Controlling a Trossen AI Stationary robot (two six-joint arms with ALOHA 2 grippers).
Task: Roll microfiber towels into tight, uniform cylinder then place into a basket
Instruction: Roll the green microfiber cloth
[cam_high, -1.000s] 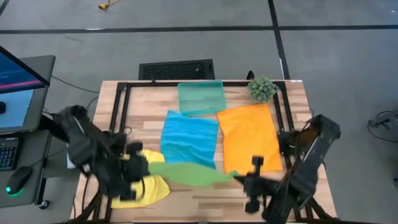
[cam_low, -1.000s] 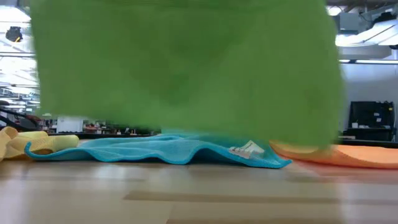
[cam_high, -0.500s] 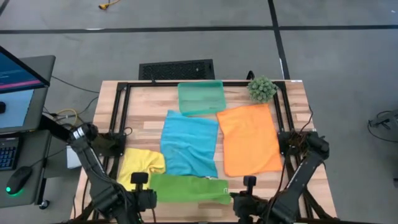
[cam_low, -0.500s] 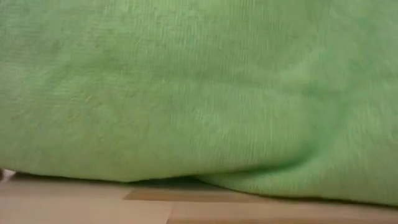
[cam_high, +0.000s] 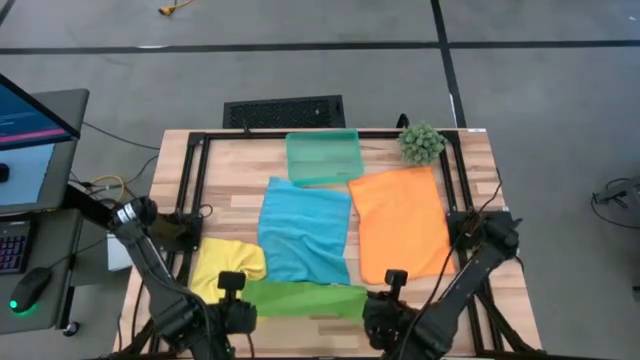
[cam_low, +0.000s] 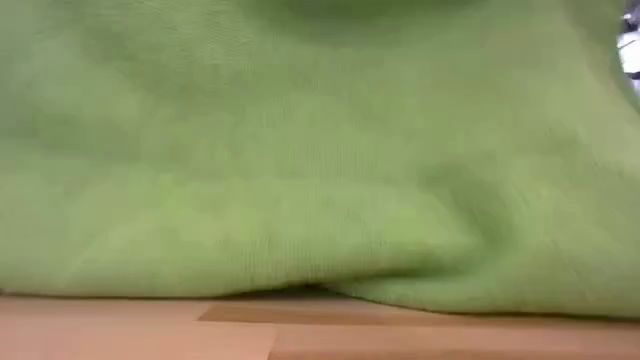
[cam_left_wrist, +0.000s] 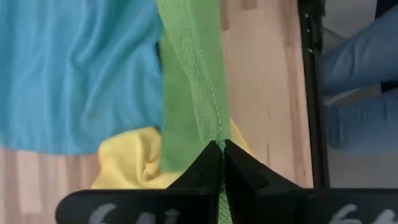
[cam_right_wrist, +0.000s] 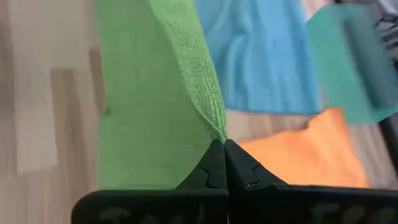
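Note:
A bright green microfiber towel (cam_high: 305, 298) is stretched near the table's front edge between my left gripper (cam_high: 243, 300) and my right gripper (cam_high: 372, 303), both shut on it. In the low view the green towel (cam_low: 320, 150) fills the picture. A yellow towel (cam_high: 226, 265) lies crumpled at the near left, a sky blue towel (cam_high: 305, 230) lies flat in the middle and an orange towel (cam_high: 400, 225) to its right. The teal basket (cam_high: 322, 157) stands at the far middle. My left gripper pinches the green towel's stitched edge (cam_left_wrist: 214, 130) at its left end between its two fingers, slanting down from above. The edge runs taut away from the fingertips. My right gripper pinches the same upper edge (cam_right_wrist: 214, 124) at the towel's right end, slanting down. The cloth hangs below, and its lower part (cam_low: 300, 290) lies on the table.
A spiky green plant ball (cam_high: 421, 143) sits at the far right corner. A black frame (cam_high: 200, 180) runs round the tabletop. A person's legs in blue trousers (cam_left_wrist: 360, 74) show beyond the table's edge. Bare wood (cam_high: 235, 190) lies left of the blue towel.
Both grippers have gone down and toward the table's near edge, staying shut on the green towel. The towel, first hanging higher over the blue towel's near end, has come down near the front edge, its lower part now on the wood.

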